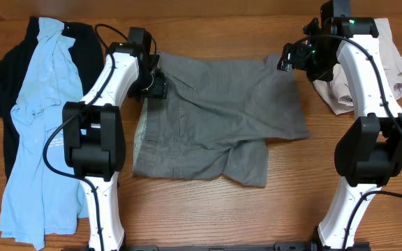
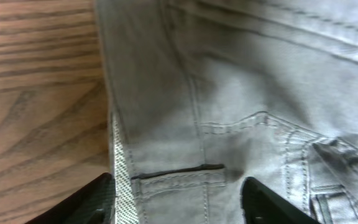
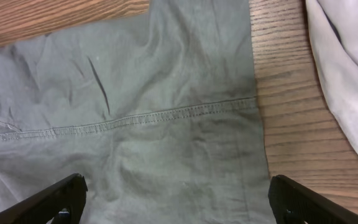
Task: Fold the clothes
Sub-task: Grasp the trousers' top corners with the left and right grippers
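The medium-grey shorts [image 1: 215, 111] lie spread on the table's middle, waistband to the left, one leg folded over at the front. My left gripper [image 1: 155, 87] is open just above the waistband and pocket [image 2: 179, 177], fingers either side of the cloth edge. My right gripper [image 1: 289, 59] is open above the shorts' far right hem [image 3: 185, 112]. A light-blue shirt [image 1: 37, 125] lies over a black garment [image 1: 2, 77] at the left. Beige shorts [image 1: 389, 63] lie at the far right, also in the right wrist view [image 3: 347, 74].
The wooden table [image 1: 368, 230] shows bare at the front and around the shorts. Both arm bases stand at the front edge, left [image 1: 103, 223] and right [image 1: 344, 223].
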Controlling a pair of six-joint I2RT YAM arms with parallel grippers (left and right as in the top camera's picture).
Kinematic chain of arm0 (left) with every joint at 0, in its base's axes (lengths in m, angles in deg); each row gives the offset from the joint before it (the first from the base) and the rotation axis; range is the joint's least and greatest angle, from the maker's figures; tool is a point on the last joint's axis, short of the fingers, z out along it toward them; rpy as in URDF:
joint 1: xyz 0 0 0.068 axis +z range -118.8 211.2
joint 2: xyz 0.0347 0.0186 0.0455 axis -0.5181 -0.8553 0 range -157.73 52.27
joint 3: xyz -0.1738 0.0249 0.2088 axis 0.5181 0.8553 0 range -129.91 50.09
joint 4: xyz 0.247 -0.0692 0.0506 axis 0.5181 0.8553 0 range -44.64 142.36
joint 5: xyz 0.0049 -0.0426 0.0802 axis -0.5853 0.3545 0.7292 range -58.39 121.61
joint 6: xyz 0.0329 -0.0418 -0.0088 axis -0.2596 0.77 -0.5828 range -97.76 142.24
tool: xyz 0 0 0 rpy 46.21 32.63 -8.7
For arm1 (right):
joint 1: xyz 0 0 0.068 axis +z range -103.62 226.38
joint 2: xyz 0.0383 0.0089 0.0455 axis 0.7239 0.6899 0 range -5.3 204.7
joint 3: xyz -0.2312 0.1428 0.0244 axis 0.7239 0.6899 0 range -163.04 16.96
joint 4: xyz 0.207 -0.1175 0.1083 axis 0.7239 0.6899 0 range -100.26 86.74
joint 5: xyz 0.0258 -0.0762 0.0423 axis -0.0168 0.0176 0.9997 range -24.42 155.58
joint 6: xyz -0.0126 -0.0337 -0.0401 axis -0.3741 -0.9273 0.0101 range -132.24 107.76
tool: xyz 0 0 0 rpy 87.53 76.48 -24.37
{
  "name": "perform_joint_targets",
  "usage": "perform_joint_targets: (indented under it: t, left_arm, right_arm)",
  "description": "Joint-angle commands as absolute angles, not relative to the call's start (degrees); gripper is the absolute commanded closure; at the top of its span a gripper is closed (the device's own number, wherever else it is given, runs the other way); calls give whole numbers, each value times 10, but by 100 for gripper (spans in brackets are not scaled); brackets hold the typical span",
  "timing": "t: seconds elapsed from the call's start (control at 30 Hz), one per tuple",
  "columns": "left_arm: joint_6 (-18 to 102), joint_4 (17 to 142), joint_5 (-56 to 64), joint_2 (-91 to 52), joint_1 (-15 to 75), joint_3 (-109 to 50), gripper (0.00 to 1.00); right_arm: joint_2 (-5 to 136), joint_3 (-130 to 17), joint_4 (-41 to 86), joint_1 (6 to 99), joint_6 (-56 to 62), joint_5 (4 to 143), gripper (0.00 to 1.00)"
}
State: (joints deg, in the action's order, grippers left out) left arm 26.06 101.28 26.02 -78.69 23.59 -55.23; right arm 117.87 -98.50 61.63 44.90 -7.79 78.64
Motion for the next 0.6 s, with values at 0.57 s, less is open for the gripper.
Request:
perform_joint_targets:
  t: [0.57]
  left_arm:
    - [250, 995, 290, -779, 235, -527, 60]
  right_arm:
    - [1163, -984, 614, 447, -82, 783, 2]
